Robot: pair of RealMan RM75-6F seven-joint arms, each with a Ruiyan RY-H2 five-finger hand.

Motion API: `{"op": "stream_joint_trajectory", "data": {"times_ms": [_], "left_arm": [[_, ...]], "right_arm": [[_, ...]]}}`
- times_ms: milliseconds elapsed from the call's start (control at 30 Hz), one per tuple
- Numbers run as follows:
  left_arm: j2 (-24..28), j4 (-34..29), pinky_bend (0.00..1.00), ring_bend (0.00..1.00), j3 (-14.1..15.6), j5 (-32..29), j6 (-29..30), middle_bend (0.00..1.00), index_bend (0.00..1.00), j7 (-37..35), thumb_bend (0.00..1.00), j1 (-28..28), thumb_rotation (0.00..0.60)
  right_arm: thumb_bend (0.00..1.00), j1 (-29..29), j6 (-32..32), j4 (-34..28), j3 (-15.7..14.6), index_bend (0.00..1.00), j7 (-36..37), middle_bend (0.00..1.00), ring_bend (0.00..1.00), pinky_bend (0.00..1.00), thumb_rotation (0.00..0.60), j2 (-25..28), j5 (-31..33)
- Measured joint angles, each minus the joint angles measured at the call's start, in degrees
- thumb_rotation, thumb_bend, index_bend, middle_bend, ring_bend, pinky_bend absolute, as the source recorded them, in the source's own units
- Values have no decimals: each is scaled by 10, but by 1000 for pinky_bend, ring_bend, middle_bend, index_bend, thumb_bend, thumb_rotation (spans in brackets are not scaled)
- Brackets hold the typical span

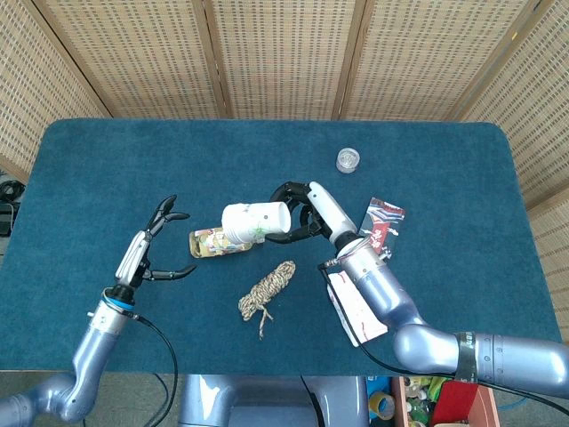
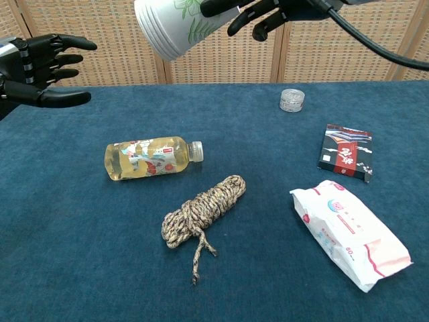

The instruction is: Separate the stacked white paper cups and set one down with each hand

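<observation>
The stacked white paper cups (image 1: pixel 252 222) with a green leaf print lie sideways in the air, rims pointing left, also shown at the top of the chest view as the stacked cups (image 2: pixel 169 25). My right hand (image 1: pixel 302 212) grips them around the base end, high above the table; in the chest view only the dark fingers (image 2: pixel 258 13) of that hand show. My left hand (image 1: pixel 156 245) hovers to the left of the cups, fingers spread and holding nothing; the chest view shows this left hand (image 2: pixel 40 68) at the left edge, well apart from the cups.
On the blue table (image 1: pixel 107 178) lie a plastic bottle (image 2: pixel 151 157), a coil of rope (image 2: pixel 201 208), a white wipes pack (image 2: pixel 348 231), a dark packet (image 2: pixel 347 151) and a small round tin (image 2: pixel 291 100). Wicker screens stand behind.
</observation>
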Motion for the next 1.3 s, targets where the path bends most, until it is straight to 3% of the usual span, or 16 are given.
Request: {"op": "stream_joint_trajectory", "data": {"times_ms": [267,500,867,1067,1300], "left_arm": [[-72,33,0,0,-4,12,14,42,389,-107,188,-22,600],[-109,58,0,0,3,19,29,57,457,-134,188,-31,600],[-130,74,0,0,-10,0,27,74,507,-137,188,-47,600],[-138,80,0,0,-9,-1,21,79,518,-132,267,-55,600],[-144,80,0,0,-6,-1,24,81,520,-130,276,-58,600]], "right_arm": [[272,9,2,7,-9,730,4,642,524,766,600,-10,1],[271,13,-2,12,-14,730,7,643,524,766,600,-14,3],[272,16,-6,15,-23,730,11,643,524,766,600,-17,2],[272,13,-6,15,-26,730,15,642,524,767,600,-15,0],[272,10,-9,17,-29,730,19,642,525,767,600,-14,-2]]}}
